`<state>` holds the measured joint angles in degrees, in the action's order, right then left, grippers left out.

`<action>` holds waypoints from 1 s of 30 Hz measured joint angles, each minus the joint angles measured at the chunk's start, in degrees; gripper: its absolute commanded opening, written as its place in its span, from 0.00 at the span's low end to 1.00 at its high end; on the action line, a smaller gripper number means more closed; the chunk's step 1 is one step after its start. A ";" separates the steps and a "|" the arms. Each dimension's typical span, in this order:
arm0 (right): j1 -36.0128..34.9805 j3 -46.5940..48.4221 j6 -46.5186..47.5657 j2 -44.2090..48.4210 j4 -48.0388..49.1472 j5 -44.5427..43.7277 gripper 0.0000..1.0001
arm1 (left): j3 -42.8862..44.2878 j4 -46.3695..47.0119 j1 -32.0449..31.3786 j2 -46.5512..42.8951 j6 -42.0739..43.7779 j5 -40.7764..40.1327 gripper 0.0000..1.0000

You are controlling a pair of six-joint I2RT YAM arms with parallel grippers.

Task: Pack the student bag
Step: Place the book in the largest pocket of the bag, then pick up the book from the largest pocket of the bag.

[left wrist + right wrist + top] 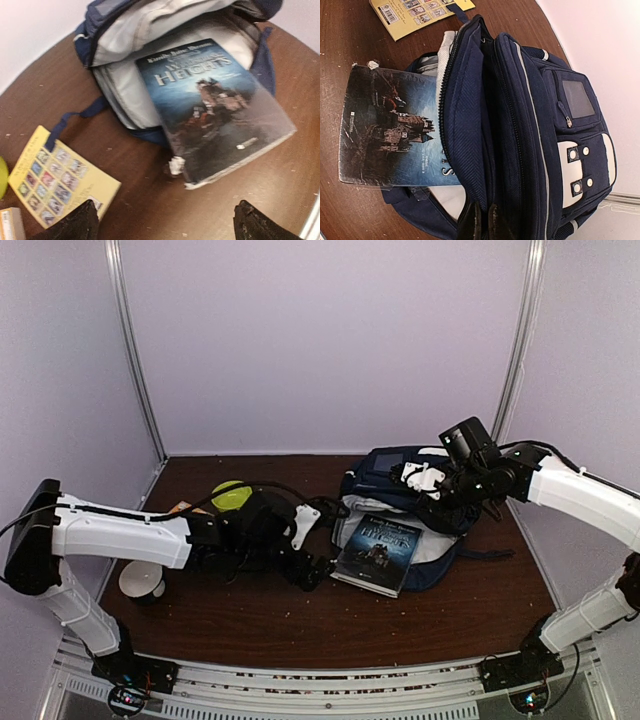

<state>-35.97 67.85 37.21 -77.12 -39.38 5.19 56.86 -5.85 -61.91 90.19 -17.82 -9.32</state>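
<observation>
**A:** Black fingertips of the left gripper frame the shot, spread wide and holding nothing. Just beyond them a dark-blue glossy paperback book lies half inside the large navy-blue fabric student bag. Why only half?

**B:** It needs a push yet, I'd judge. The right gripper is pinched shut on that bag's edge (probably keeping the mouth agape).

**A:** Its view shows the white-patched front pockets; mine shows a yellow card booklet just ahead of one finger.
</observation>
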 measured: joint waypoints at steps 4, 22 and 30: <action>0.11 0.00 -0.11 0.00 0.17 0.09 0.00 | -1.14 1.38 0.76 1.33 8.02 -8.37 0.69; 0.48 0.26 -1.84 -0.13 0.09 2.16 0.00 | -2.10 27.61 -15.82 21.46 58.99 -24.41 0.66; 0.63 0.46 -2.69 -0.42 -0.13 2.64 0.00 | 2.69 37.46 -15.82 28.39 69.09 -29.20 0.41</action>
<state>-35.33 68.31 34.52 -77.54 -39.51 7.84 59.55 31.62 -77.73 118.58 51.27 -38.52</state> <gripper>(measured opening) 0.025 0.563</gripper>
